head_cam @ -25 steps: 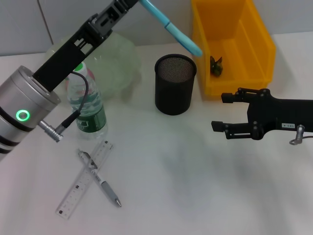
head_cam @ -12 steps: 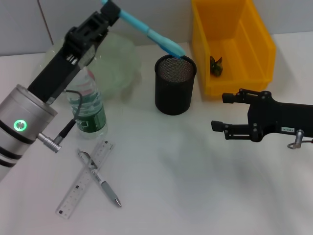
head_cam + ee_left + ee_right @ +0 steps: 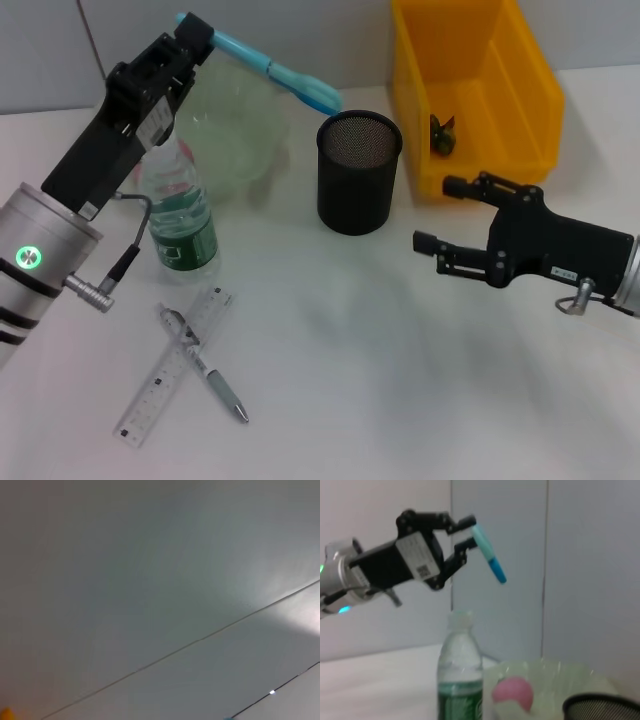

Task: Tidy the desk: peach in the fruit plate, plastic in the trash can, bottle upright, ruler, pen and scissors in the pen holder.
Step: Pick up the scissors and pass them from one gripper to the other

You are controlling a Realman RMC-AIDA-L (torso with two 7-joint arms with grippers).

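Head view shows the white counter [image 3: 380,400] carrying everything, with the yellow trash can [image 3: 475,90] at the back right, a crumpled dark scrap of plastic [image 3: 442,135] lying inside it. Next in bulk is the left arm, raised over the back left of the counter; its left end effector [image 3: 195,30] is clenched on the blue-handled scissors [image 3: 275,72], which hang in the air, slanting down toward the pen holder without touching it (their tip is just beside and above its rim). The right end effector [image 3: 440,215] hovers low over the counter on the right, near the front of the trash can, its fingers spread apart and grasping nothing. The pale green fruit plate [image 3: 235,130] sits at the back left, and the right wrist view shows the pink peach [image 3: 514,692] already lying in it. The black mesh pen holder [image 3: 358,172] stands upright between the plate and the trash can. The bottle [image 3: 180,215], green-labelled, stands upright in front of the plate. Nearer the front left, the clear ruler [image 3: 172,365] lies flat with the pen [image 3: 205,365] crossed over it, the two touching.
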